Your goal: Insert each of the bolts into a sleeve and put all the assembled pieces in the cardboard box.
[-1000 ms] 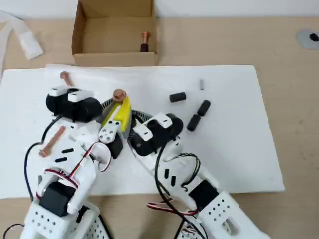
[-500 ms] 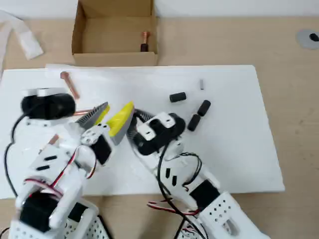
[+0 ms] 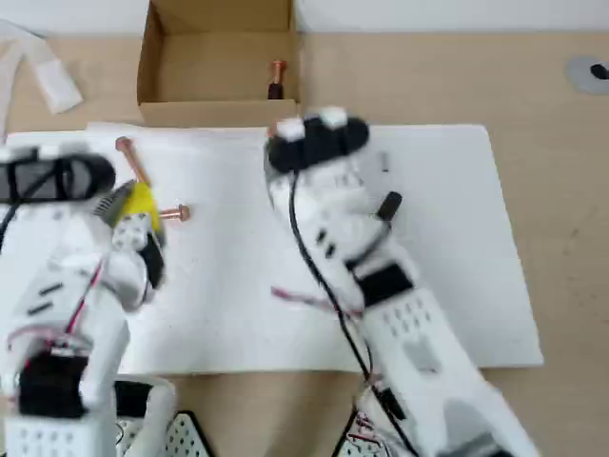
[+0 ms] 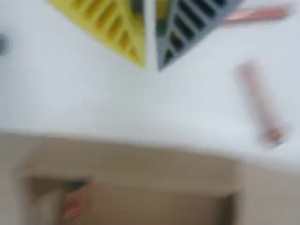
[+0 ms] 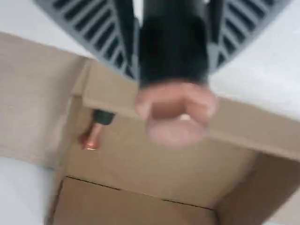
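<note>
My right gripper (image 5: 172, 70) is shut on a black sleeve (image 5: 173, 44) with a copper bolt head (image 5: 176, 112) sticking out of its end. It hangs over the front wall of the cardboard box (image 5: 140, 183). One assembled piece (image 5: 96, 131) lies inside the box (image 3: 157, 57), by its right wall (image 3: 276, 78). My left gripper (image 3: 141, 204) is at the sheet's left, its yellow and grey fingers (image 4: 133, 44) nearly together with nothing between them. A loose bolt (image 3: 172, 213) lies just beside it. Another bolt (image 3: 131, 158) lies farther back.
A white sheet (image 3: 457, 286) covers the table. A loose black sleeve (image 3: 388, 204) lies right of the right arm (image 3: 319, 143), with a small grey pin (image 3: 385, 162) behind it. White paper scraps (image 3: 52, 81) sit at the far left, and a grey disc (image 3: 588, 72) far right.
The right arm swung from the sheet's middle up to the box's front edge, carrying the sleeve with the bolt. The left arm drew back to the left.
</note>
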`<state>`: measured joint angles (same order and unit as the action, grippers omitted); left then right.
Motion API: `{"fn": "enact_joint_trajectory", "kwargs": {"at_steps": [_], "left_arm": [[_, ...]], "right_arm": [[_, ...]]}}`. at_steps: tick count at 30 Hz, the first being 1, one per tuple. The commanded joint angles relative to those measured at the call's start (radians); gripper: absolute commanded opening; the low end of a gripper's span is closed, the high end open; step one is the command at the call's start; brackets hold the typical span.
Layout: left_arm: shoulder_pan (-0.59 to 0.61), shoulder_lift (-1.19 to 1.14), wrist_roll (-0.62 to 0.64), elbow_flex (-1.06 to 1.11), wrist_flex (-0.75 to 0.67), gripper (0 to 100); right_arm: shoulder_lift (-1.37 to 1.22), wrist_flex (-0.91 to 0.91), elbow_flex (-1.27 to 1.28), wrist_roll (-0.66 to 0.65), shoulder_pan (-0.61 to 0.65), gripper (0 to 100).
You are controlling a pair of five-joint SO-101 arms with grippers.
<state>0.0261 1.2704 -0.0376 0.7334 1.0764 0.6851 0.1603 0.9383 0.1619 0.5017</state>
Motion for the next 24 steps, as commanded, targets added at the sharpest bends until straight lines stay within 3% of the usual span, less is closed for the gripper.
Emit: {"fn": "enact_joint_trajectory", "kwargs": {"at_steps": [1,9,17,24], "left_arm": [[0.115,-0.068,-0.041,-0.048,0.002,0],[0.236,-0.159,-0.121,-0.037,0.002,0],[0.235,-0.165,-0.173,0.018,-0.002,1],[0.233,-0.165,-0.173,0.021,0.000,1]], "right_arm": [[-0.246,0.000,-0.285,0.008,-0.041,0.9],[-0.774,0.000,-0.776,0.008,-0.070,0.9],[-1.247,0.002,-1.303,0.008,-0.079,0.9],[-1.629,0.115,-1.813,0.008,-0.111,0.9]]}}
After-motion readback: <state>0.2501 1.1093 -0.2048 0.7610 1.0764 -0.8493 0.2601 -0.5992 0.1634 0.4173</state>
